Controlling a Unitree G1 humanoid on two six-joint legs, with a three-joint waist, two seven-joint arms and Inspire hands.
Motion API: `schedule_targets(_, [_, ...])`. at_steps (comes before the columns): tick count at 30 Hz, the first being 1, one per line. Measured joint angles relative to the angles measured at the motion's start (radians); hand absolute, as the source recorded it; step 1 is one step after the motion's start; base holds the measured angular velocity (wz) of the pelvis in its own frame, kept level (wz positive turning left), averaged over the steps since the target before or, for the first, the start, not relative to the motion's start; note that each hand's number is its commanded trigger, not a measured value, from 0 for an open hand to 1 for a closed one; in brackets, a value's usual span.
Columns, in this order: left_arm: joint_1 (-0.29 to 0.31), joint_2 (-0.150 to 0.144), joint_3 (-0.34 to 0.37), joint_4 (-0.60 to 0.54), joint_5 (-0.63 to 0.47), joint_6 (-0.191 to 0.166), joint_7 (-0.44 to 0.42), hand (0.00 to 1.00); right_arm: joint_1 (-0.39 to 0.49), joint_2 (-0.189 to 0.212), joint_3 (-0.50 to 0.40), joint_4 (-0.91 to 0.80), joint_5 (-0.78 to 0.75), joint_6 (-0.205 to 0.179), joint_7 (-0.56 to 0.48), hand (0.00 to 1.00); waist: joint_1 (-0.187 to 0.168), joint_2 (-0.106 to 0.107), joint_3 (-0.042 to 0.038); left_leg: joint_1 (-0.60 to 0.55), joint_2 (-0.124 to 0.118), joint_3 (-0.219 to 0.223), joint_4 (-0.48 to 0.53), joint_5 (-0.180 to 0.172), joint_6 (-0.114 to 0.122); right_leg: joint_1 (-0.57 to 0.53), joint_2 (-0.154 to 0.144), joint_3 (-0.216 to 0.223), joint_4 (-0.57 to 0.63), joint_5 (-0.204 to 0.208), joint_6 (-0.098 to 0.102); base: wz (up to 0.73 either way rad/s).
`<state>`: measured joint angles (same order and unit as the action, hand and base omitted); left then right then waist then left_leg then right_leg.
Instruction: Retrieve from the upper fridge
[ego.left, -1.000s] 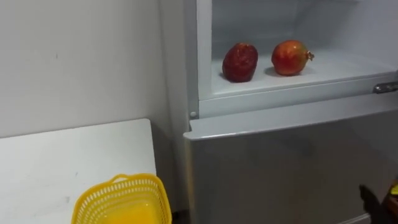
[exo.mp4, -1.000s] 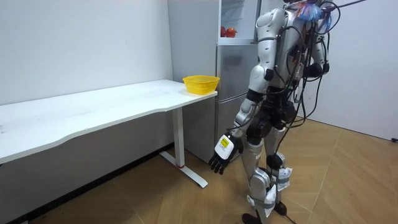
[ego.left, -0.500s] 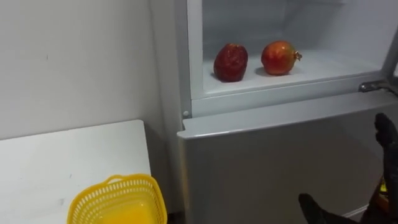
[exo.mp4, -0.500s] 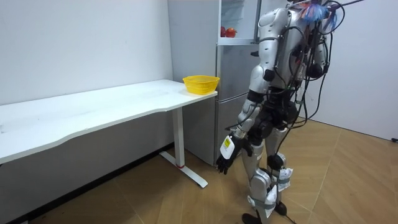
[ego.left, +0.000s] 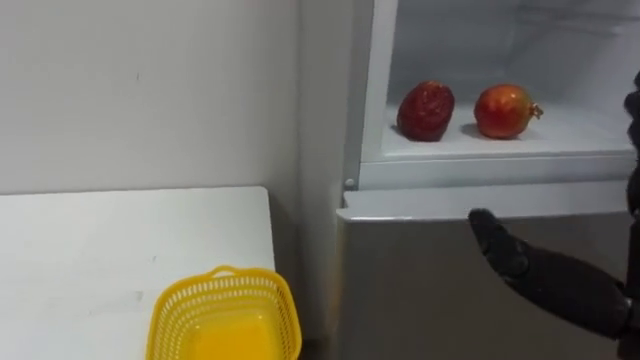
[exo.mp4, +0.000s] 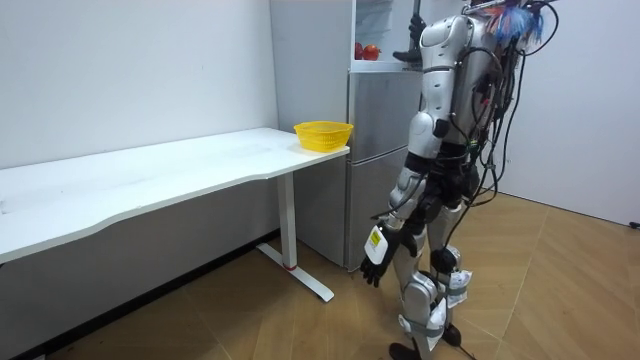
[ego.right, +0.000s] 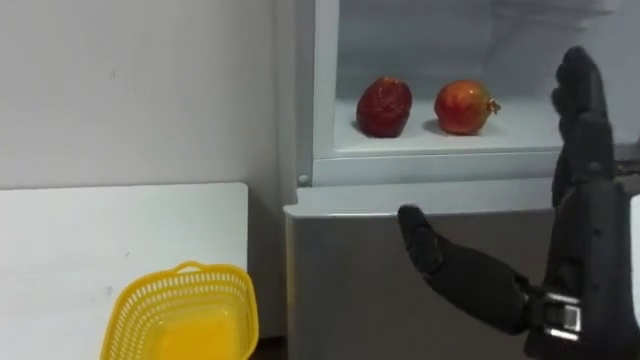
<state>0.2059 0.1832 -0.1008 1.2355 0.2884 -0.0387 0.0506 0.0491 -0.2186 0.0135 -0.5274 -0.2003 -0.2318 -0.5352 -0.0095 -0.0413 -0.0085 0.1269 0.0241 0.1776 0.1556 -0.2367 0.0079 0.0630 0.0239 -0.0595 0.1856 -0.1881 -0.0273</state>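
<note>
while the right hand is raised before the open upper fridge compartment, fingers straight, thumb spread, holding nothing, the pomegranate and a darker red fruit sit side by side on its shelf. a yellow basket stands on the white worktop beside the fridge. in the room view the left hand hangs by the thigh, its state too small to tell.

You have a yellow plastic mesh basket sitting upright on the white tabletop, at its right end near the edge. Behind the tabletop you see a plain white wall. In the room view, a wooden plank floor lies below.
</note>
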Motion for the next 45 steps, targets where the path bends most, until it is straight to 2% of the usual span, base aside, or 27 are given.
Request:
schedule_targets(4, [0.001,-0.001,0.006,0.001,0.013,0.017,0.009,0.00,-0.036,-0.016,-0.001,0.036,0.003,0.001,-0.008,0.00,0.025,0.001,0.0015,0.008,-0.001,-0.014,0.006,0.000,0.000,0.015,-0.002,-0.006,0.000,0.000,0.000,0.04])
schedule_targets(10, [0.003,-0.005,0.021,-0.001,0.031,0.044,0.003,0.00,-0.115,-0.022,-0.042,0.129,0.076,0.009,-0.007,0.00,0.034,-0.008,0.0154,0.002,-0.002,-0.043,0.009,0.000,0.000,0.022,-0.005,-0.037,-0.007,-0.001,0.000,0.13])
schedule_targets(13, [0.020,-0.004,0.023,-0.009,0.030,0.047,0.001,0.00,-0.123,-0.033,-0.068,0.163,0.122,0.008,-0.004,0.00,0.040,-0.016,0.0107,-0.002,-0.003,-0.051,0.011,0.000,0.000,0.028,-0.006,-0.050,-0.015,0.000,0.000,0.13])
schedule_targets(15, [0.032,-0.008,0.041,-0.020,0.034,0.048,-0.004,0.00,-0.132,-0.045,-0.086,0.196,0.150,0.009,0.015,0.00,0.042,-0.018,0.0104,0.000,-0.003,-0.055,0.012,0.000,0.000,0.035,-0.007,-0.055,-0.019,0.000,0.000,0.10])
schedule_targets(17, [0.034,-0.010,0.084,-0.025,0.057,0.056,-0.017,0.00,-0.143,-0.062,-0.104,0.247,0.161,0.021,0.034,0.00,0.044,-0.022,0.0097,-0.001,-0.004,-0.068,0.014,0.000,0.000,0.038,-0.008,-0.065,-0.019,0.000,0.000,0.12])
schedule_targets(19, [0.039,-0.010,0.100,-0.039,0.072,0.063,-0.023,0.00,-0.150,-0.063,-0.122,0.259,0.166,0.042,0.053,0.00,0.043,-0.024,0.0079,-0.002,-0.005,-0.071,0.016,0.000,0.000,0.036,-0.010,-0.073,-0.019,0.000,0.000,0.10])
schedule_targets(24, [0.044,-0.009,0.137,-0.077,0.094,0.068,-0.042,0.00,-0.180,-0.066,-0.149,0.300,0.164,0.061,0.083,0.00,0.047,-0.021,0.0077,-0.008,-0.005,-0.072,0.025,0.000,0.000,0.040,-0.011,-0.079,-0.017,0.000,0.000,0.01])
schedule_targets(30, [0.042,-0.009,0.137,-0.077,0.121,0.083,-0.059,0.00,-0.269,-0.076,-0.158,0.399,0.182,0.072,0.104,0.00,0.046,-0.026,0.0088,-0.009,-0.005,-0.074,0.030,0.001,0.000,0.041,-0.012,-0.082,-0.016,0.000,-0.001,0.01])
schedule_targets(34, [0.038,-0.007,0.138,-0.078,0.120,0.084,-0.078,0.00,-0.327,-0.119,-0.158,0.478,0.211,0.085,0.112,0.00,0.061,-0.034,0.0090,-0.012,-0.006,-0.074,0.034,0.001,0.000,0.034,-0.019,-0.082,-0.015,0.000,0.000,0.00])
schedule_targets(38, [0.036,-0.005,0.138,-0.079,0.119,0.084,-0.102,0.00,-0.337,-0.134,-0.157,0.481,0.219,0.090,0.125,0.00,0.072,-0.041,0.0063,-0.012,-0.006,-0.080,0.034,0.001,0.000,0.035,-0.018,-0.086,-0.016,0.000,0.000,0.02])
schedule_targets(45, [0.039,-0.005,0.138,-0.116,0.119,0.083,-0.107,0.00,-0.349,-0.134,-0.157,0.481,0.242,0.091,0.133,0.00,0.074,-0.044,0.0080,-0.012,-0.007,-0.084,0.034,0.001,0.000,0.037,-0.020,-0.090,-0.017,0.000,0.000,0.01])
